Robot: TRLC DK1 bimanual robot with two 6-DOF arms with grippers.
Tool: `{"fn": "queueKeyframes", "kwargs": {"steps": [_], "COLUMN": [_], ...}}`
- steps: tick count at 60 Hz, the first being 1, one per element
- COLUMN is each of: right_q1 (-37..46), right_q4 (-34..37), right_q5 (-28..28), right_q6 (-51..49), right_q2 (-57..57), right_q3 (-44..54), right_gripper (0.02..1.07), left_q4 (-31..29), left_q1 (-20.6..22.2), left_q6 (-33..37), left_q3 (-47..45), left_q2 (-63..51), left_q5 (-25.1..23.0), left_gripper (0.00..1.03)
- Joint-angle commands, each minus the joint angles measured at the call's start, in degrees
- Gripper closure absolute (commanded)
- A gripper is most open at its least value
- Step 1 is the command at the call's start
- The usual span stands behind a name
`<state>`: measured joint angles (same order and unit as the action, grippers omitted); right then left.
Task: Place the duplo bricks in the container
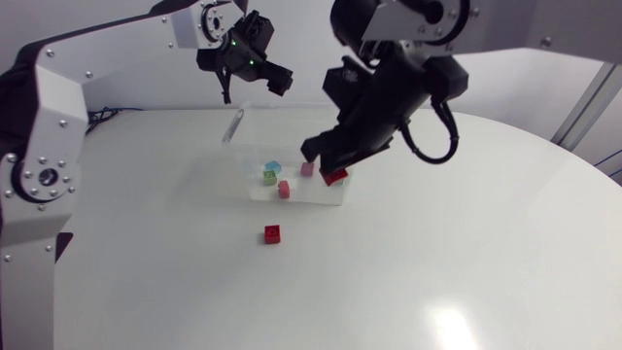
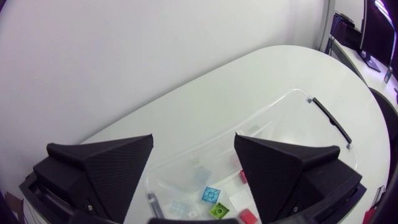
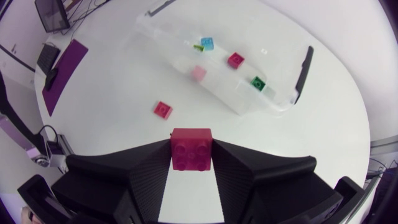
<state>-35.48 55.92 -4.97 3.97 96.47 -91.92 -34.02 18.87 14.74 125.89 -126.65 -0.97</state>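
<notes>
A clear plastic container [image 1: 255, 191] stands mid-table. Inside it lie a blue brick [image 1: 273, 166], a green brick [image 1: 269, 178], a pink-red brick [image 1: 284, 189] and a pale pink brick [image 1: 307, 168]. My right gripper [image 1: 332, 167] hangs over the table in front of the container's right end, shut on a red brick [image 3: 191, 148]. Another red brick [image 1: 272, 233] lies on the table in front of the container, also visible in the right wrist view [image 3: 163, 109]. My left gripper [image 2: 193, 146] is held high above the container's far side, open and empty; below it I see the blue brick [image 2: 209, 194] and green brick [image 2: 218, 211].
The container [image 3: 249, 102] has a black handle [image 3: 303, 70] at one end, and a second one [image 2: 331, 120] shows in the left wrist view. White tabletop stretches around it on every side.
</notes>
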Motion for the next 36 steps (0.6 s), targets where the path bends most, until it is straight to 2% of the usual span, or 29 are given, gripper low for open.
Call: {"fn": "queueKeyframes", "kwargs": {"steps": [1,13,22,36], "right_q1": [1.82,4.55,5.69,7.62], "right_q4": [-0.37,-2.04,-2.13,-1.78], "right_q5": [-0.83,-0.56,-0.48,0.67], "right_q6": [1.83,2.45,2.71,2.62], "right_q2": [3.11,9.62,14.89,22.01], "right_q3": [-3.27,-10.82,-17.68,-26.12], "right_gripper": [0.63,0.63,0.63,0.63], "left_q4": [1.41,6.33,7.48,10.29], "left_q1": [-0.42,0.29,0.29,0.2], "left_q6": [-0.42,3.36,6.35,12.86], "left_q3": [-6.62,-23.93,-33.95,-51.62], "left_q2": [8.53,22.5,30.23,40.17], "left_q5": [0.27,0.18,0.01,-4.56], "left_gripper": [0.05,0.05,0.05,0.06]}}
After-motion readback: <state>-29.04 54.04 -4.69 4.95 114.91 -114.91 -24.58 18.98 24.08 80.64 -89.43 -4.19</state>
